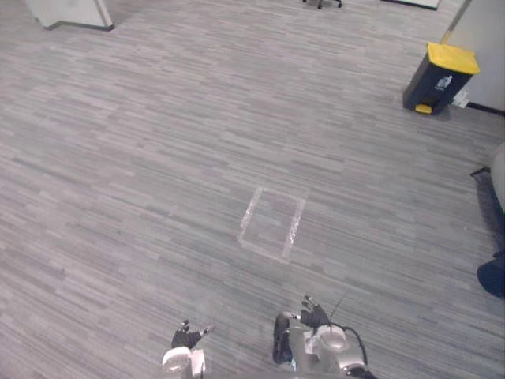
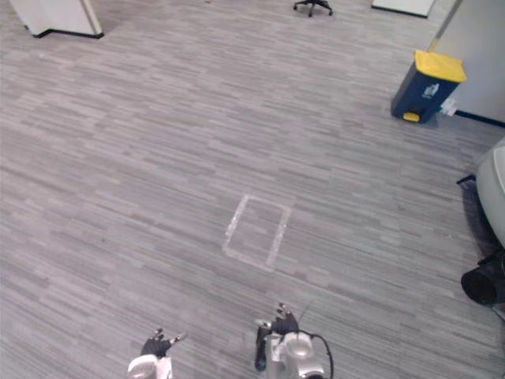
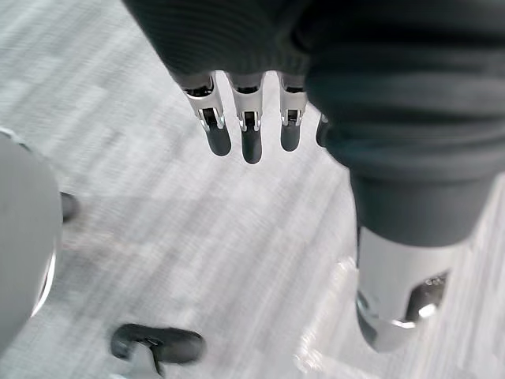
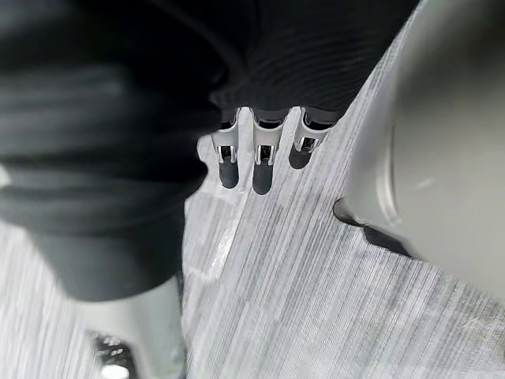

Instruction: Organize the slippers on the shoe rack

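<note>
My left hand (image 1: 186, 339) hangs low at the near edge of the grey plank floor. Its fingers (image 3: 251, 136) are straight and relaxed, with nothing in them. My right hand (image 1: 312, 319) hangs beside it, a little further right. The right hand's fingers (image 4: 261, 162) also slant down at the bare floor and hold nothing.
A rectangle of pale tape (image 1: 272, 223) marks the floor just ahead of the hands. A dark blue bin with a yellow lid (image 1: 440, 77) stands far right by a wall. A white cabinet base (image 1: 71, 12) sits far left. Dark objects (image 1: 493, 276) lie at the right edge.
</note>
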Robot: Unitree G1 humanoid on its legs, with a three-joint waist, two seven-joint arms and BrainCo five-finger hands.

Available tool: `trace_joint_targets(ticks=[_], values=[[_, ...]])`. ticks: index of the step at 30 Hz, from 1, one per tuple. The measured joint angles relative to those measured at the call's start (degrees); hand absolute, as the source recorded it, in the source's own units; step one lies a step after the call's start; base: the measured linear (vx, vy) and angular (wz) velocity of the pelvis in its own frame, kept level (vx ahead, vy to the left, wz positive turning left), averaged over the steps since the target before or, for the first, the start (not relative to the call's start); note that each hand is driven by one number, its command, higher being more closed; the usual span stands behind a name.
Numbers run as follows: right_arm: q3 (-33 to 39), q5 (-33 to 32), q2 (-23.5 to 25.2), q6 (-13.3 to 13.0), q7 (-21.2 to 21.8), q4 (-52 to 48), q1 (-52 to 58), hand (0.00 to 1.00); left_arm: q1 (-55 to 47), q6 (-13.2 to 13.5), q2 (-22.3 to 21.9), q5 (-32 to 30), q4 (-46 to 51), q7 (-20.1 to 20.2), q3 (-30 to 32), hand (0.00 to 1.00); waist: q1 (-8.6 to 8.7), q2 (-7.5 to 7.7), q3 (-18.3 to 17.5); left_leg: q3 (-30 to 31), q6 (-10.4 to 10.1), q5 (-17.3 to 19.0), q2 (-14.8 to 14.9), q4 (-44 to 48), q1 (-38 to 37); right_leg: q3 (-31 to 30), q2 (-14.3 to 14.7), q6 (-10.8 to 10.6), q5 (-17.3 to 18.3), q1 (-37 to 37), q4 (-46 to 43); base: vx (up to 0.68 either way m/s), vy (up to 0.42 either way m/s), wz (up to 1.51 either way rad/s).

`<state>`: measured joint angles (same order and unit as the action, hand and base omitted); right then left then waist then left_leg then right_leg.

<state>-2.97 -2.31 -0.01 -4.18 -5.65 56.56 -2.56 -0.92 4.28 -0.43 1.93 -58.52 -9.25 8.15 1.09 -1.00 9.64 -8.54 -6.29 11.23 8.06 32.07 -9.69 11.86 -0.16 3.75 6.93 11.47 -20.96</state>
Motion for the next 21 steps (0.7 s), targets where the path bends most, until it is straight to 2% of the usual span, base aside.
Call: trace_joint_targets(ticks=[1, 2, 3, 4, 6, 7, 8, 9, 10, 11, 12, 13, 14, 15, 16, 17, 18, 19, 20, 21], values=[[-0.4, 0.0, 0.1, 0.2, 0.0, -1.7, 1.4, 0.00, 0.0, 0.0, -0.9, -0.1, 1.2, 0.2, 1.4, 0.00, -0.30, -0.53, 0.1, 0.6, -0.4, -9.6, 2.1, 13.1, 5.4, -1.5, 1.6, 0.7, 0.9, -3.8, 2.1, 0.26, -0.071, -0.49], [-0.9, -0.1, 0.4, 0.2, 0.0, -2.0, 1.6, 0.00, -0.7, 0.1, -0.7, -0.1, 1.8, 0.4, 1.8, 0.00, -0.77, -0.68, 0.0, 0.5, -0.9, -12.7, 3.0, 17.9, 7.4, -3.1, 2.1, 1.1, 1.1, -5.4, 3.5, 0.51, -0.023, -1.07], [-1.6, -0.1, 0.2, 0.3, -0.1, -1.8, 1.7, 0.00, -1.0, 0.3, -0.9, -0.1, 2.4, 0.7, 1.9, 0.00, -1.09, -1.05, -0.1, -0.5, 0.2, -7.2, 4.6, 27.4, 13.0, -6.4, 3.8, 2.5, 2.4, -9.3, 6.3, 0.33, 0.054, -0.91], [-1.6, -0.1, 0.3, 0.4, -0.2, -1.8, 1.8, 0.00, -1.0, 0.3, -0.9, 0.0, 2.6, 0.7, 1.9, 0.00, -1.09, -1.08, -0.1, -0.5, 0.6, -5.8, 4.5, 28.4, 14.1, -7.0, 3.9, 2.5, 2.6, -10.1, 6.7, 0.50, 0.061, -1.00], [-1.5, -0.1, 0.5, 0.6, -0.5, -1.4, 2.2, 0.00, -1.3, 0.3, -0.8, 0.6, 4.3, 0.6, 2.0, 0.00, -1.34, -0.39, 0.0, -2.8, 2.2, 1.3, 4.0, 26.0, 19.8, -12.0, 3.6, 2.5, 3.2, -15.7, 10.0, 0.49, 0.062, -1.07], [-1.5, -0.1, 0.5, 0.8, -0.6, -1.3, 2.3, 0.00, -1.6, 0.5, -0.7, 0.6, 4.7, 0.6, 2.0, 0.00, -1.60, -0.32, 0.0, -3.2, 2.6, 3.6, 2.9, 20.2, 22.1, -14.5, 2.8, 1.8, 3.3, -18.1, 11.3, 0.45, 0.115, -1.10], [-1.3, -0.1, 0.5, 0.8, -0.6, -1.3, 2.3, 0.00, -1.6, 0.5, -0.6, 0.6, 4.9, 0.6, 1.9, 0.00, -1.69, -0.25, 0.0, -3.1, 2.7, 4.2, 2.2, 16.9, 22.8, -15.5, 2.4, 1.3, 3.6, -18.8, 11.7, 0.44, 0.171, -1.09], [-0.1, -0.1, 0.6, 0.7, -0.6, -1.1, 2.2, 0.00, -1.5, 0.6, -0.6, 0.6, 5.0, 0.6, 1.7, 0.00, -1.81, 0.08, -0.1, -0.4, 2.7, 4.0, -0.9, 5.2, 23.9, -17.7, 0.6, -0.2, 4.6, -20.4, 12.7, 0.44, 0.222, -1.03], [0.7, -0.1, 0.4, 0.7, -0.8, -0.6, 2.1, 0.00, -1.5, 0.6, -0.4, 0.6, 4.9, 0.5, 1.0, 0.00, -1.85, 0.07, -0.1, 4.5, 2.5, 1.7, -3.5, -6.3, 24.3, -19.5, -0.7, -1.5, 5.5, -21.5, 13.6, 0.45, 0.246, -0.99], [0.7, -0.1, 0.2, 0.7, -0.8, -0.4, 2.1, 0.00, -1.5, 0.6, -0.4, 0.6, 4.9, 0.5, 0.8, 0.00, -1.95, 0.01, -0.1, 6.4, 2.4, 0.8, -4.2, -9.2, 24.4, -20.1, -1.1, -1.8, 5.9, -21.8, 13.6, 0.59, 0.390, -1.01], [0.7, -0.1, -0.2, 0.6, -1.1, 0.7, 2.4, 0.00, -1.6, 0.8, -0.3, 0.6, 4.4, 0.5, -0.5, 0.00, -2.16, -0.61, -0.7, 10.8, 0.5, -6.2, -5.2, -15.2, 24.5, -21.6, -1.9, -3.5, 7.4, -22.0, 13.1, 0.41, 0.287, -0.83], [0.7, 0.0, -0.3, 0.7, -1.1, 0.8, 2.5, 0.00, -1.6, 0.9, -0.3, 0.6, 4.0, 0.5, -0.9, 0.00, -2.46, -1.09, -1.3, 11.1, 1.3, -9.1, -5.9, -15.3, 24.1, -22.3, -1.9, -4.2, 7.9, -22.1, 12.9, 0.53, 0.373, -0.89], [0.7, 0.0, 0.0, 0.6, -1.2, 0.8, 2.5, 0.00, -1.4, 1.0, 1.0, 0.6, 3.3, 0.5, -1.8, 0.00, -2.11, 0.72, -1.9, 9.5, 2.9, -7.0, -7.4, -14.6, 24.0, -22.2, -3.9, -4.9, 8.4, -21.5, 10.9, 0.39, 0.254, -0.47], [0.7, 0.0, 0.3, 0.7, -1.1, 0.7, 2.5, 0.00, -1.3, 1.0, 1.6, 0.6, 3.0, 0.5, -2.2, 0.00, -1.71, 1.43, -1.9, 8.2, 3.2, -6.1, -7.9, -13.9, 23.6, -21.8, -4.8, -5.3, 8.6, -20.7, 8.4, 0.57, 0.361, -0.46], [1.2, 0.0, 0.7, 0.7, -1.1, 0.6, 3.1, 0.00, -1.0, 1.0, 1.9, 0.6, 2.7, 0.5, -2.4, 0.00, -1.80, 2.00, -2.0, 6.0, 5.1, -4.6, -8.3, -12.3, 22.5, -21.9, -5.5, -5.7, 8.7, -18.8, 2.5, 0.53, 0.306, -0.64], [1.8, 0.1, 1.2, 0.7, -1.0, 0.4, 3.3, 0.00, -0.8, 1.0, 2.0, 0.5, 2.6, 0.5, -2.4, 0.00, -2.03, 2.36, -1.8, 3.8, 6.5, -2.2, -8.7, -11.8, 19.5, -21.8, -6.1, -7.5, 7.7, -14.9, -8.2, 0.42, 0.245, -0.69], [1.9, 0.1, 1.3, 0.6, -0.9, 0.4, 3.3, 0.00, -0.7, 1.0, 2.1, 0.5, 2.2, 0.5, -2.5, 0.00, -2.02, 2.36, -1.8, 3.0, 6.9, -1.5, -8.7, -11.9, 18.4, -21.7, -6.3, -8.2, 7.1, -13.3, -12.1, 0.37, 0.213, -0.87], [2.3, 0.1, 1.8, 0.3, -0.7, 0.0, 3.0, 0.00, -0.7, 0.9, 2.2, 0.5, 1.6, 0.5, -2.6, 0.00, -1.93, 2.33, -1.3, 0.7, 7.5, 0.2, -8.7, -12.5, 14.9, -20.9, -6.9, -9.6, 6.1, -8.6, -23.6, 0.25, 0.158, -0.62], [2.3, 0.1, 1.8, 0.2, -0.6, -0.4, 2.8, 0.00, -0.6, 0.8, 2.3, 0.5, 1.4, 0.5, -2.7, 0.00, -1.89, 2.30, -1.0, 0.1, 7.7, 0.6, -8.7, -13.0, 13.4, -19.6, -7.2, -9.6, 6.6, -7.4, -26.2, 0.28, 0.176, -0.75], [2.3, 0.1, 1.8, 0.2, -0.5, -1.1, 2.6, 0.00, -0.2, 0.3, 2.4, 0.5, 0.4, 0.5, -3.1, 0.00, -1.68, 2.07, -0.3, -0.8, 8.0, 1.1, -8.7, -15.1, 9.4, -15.4, -8.1, -8.3, 8.7, -5.2, -29.2, 0.31, 0.147, -0.50]])
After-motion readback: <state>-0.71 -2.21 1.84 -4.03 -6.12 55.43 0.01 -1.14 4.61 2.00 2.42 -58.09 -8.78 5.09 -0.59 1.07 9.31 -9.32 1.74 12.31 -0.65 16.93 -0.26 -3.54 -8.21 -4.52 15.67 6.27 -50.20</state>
